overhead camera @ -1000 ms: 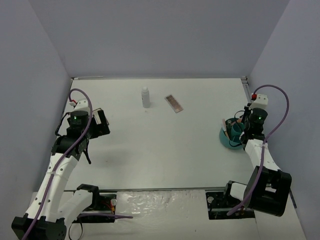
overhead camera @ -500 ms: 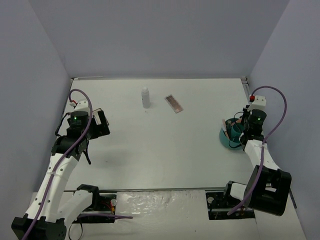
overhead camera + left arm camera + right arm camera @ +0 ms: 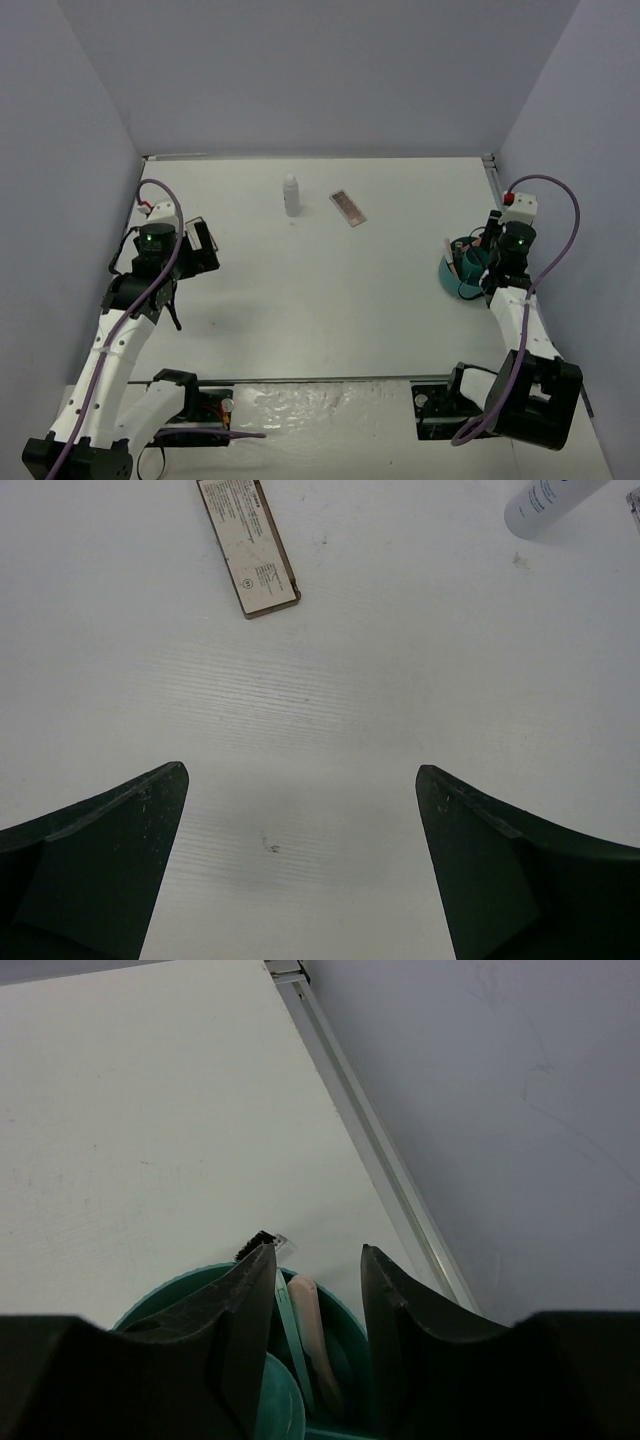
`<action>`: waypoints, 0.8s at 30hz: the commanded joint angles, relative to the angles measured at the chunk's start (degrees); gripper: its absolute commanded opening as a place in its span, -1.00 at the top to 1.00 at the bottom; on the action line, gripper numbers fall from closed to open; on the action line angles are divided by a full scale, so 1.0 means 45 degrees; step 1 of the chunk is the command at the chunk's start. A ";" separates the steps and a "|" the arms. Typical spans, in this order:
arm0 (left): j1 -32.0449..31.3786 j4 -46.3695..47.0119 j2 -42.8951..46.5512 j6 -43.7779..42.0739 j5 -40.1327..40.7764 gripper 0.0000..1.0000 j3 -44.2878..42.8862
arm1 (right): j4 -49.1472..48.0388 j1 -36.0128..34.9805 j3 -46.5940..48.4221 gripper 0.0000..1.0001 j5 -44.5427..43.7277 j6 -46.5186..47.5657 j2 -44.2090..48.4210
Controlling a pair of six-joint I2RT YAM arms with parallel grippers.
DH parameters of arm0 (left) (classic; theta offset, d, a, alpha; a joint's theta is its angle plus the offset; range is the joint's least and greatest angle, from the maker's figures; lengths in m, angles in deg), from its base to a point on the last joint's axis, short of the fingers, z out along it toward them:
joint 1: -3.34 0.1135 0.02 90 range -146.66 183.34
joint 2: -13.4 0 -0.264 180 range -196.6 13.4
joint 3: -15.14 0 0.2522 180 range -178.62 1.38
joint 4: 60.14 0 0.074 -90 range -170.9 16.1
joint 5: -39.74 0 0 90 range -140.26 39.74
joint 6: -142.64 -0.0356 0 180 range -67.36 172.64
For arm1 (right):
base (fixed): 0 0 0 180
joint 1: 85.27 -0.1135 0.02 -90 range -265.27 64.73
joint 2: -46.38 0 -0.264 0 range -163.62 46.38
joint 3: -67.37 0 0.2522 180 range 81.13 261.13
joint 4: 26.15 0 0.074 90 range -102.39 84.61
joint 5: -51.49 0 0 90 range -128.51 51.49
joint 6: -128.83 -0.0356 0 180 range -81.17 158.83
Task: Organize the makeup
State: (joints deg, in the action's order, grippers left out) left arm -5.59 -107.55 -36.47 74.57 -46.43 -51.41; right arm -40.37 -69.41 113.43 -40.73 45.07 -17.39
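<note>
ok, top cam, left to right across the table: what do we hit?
left gripper → pale-labelled palette → whitish bottle → brown-pink palette → teal tub

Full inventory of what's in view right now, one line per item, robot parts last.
bottle: one, whitish, upright at the far centre of the table
palettes: two, one brown-pink, lying flat just right of the bottle, not touching it, the other with a pale label, by the left gripper
tub: one, teal, round, right side of the table
pink stick: one, pink, inside the tub
teal stick: one, teal, inside the tub beside the pink stick
table: one, white
left gripper: one, dark, open, over bare table on the left
right gripper: one, dark, jaws apart, over the tub
</note>
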 commanded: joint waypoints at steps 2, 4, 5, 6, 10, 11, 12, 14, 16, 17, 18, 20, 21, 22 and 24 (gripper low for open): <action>0.0031 0.0457 0.0244 0.0137 -0.0119 -0.94 -0.0547 | 0.0055 -0.0352 0.0440 0.19 -0.0069 -0.0392 0.1141; 0.0046 0.0466 0.0244 0.0145 -0.0143 -0.94 -0.0555 | 0.0371 -0.0654 0.0716 0.09 0.0454 -0.0468 0.1458; 0.0057 0.0473 0.0230 0.0152 -0.0160 -0.94 -0.0548 | 0.0585 -0.0894 0.0895 0.04 0.0741 -0.0461 0.1521; 0.0067 0.0482 0.0210 0.0162 -0.0180 -0.94 -0.0539 | 0.0801 -0.1158 0.1071 -0.02 0.1015 -0.0451 0.1561; 0.0138 0.0553 0.0082 0.0162 -0.0389 -0.94 -0.0500 | 0.1598 -0.3194 0.2714 -0.42 0.2538 -0.0422 0.0961; 0.0177 0.0575 0.0051 0.0153 -0.0466 -0.94 -0.0491 | 0.1651 -0.3651 0.3041 -0.51 0.2831 -0.0500 0.0672; 0.0225 0.0594 0.0022 0.0134 -0.0543 -0.94 -0.0481 | 0.1662 -0.4094 0.3313 -0.60 0.3026 -0.0614 0.0346; 0.0313 0.0688 0.0001 0.0107 -0.0632 -0.94 -0.0434 | 0.1473 -0.5472 0.3977 -0.71 0.3210 -0.0756 -0.0146; 0.0448 0.0733 -0.0043 0.0106 -0.0733 -0.94 -0.0405 | 0.1178 -0.6638 0.4420 -0.82 0.3149 -0.0715 -0.1057; 0.0509 0.0772 -0.0082 0.0090 -0.0784 -0.94 -0.0391 | 0.0912 -0.7167 0.4670 -0.87 0.3182 -0.0662 -0.1608; 0.0582 0.0819 -0.0129 0.0067 -0.0829 -0.94 -0.0377 | 0.0584 -0.7711 0.4953 -0.90 0.3244 -0.0605 -0.2122; 0.0675 0.0869 -0.0180 0.0048 -0.0811 -0.94 -0.0314 | 0.0149 -0.8483 0.5506 -0.94 0.3683 -0.0611 -0.2975; 0.0684 0.0912 -0.0213 0.0012 -0.0757 -0.94 -0.0293 | -0.0374 -0.8749 0.5764 -0.96 0.3933 -0.0606 -0.3640; 0.0697 0.0960 -0.0248 -0.0044 -0.0688 -0.94 -0.0275 | -0.0933 -0.9016 0.6076 -0.99 0.4193 -0.0575 -0.4534; 0.0712 0.1020 -0.0278 -0.0163 -0.0627 -0.94 -0.0215 | -0.1519 -0.9420 0.6851 -0.99 0.4627 -0.0486 -0.5584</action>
State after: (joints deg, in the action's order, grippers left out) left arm -2.95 -106.76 -37.23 74.55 -49.24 -51.40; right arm -36.86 -108.83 137.52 -25.03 42.32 -34.30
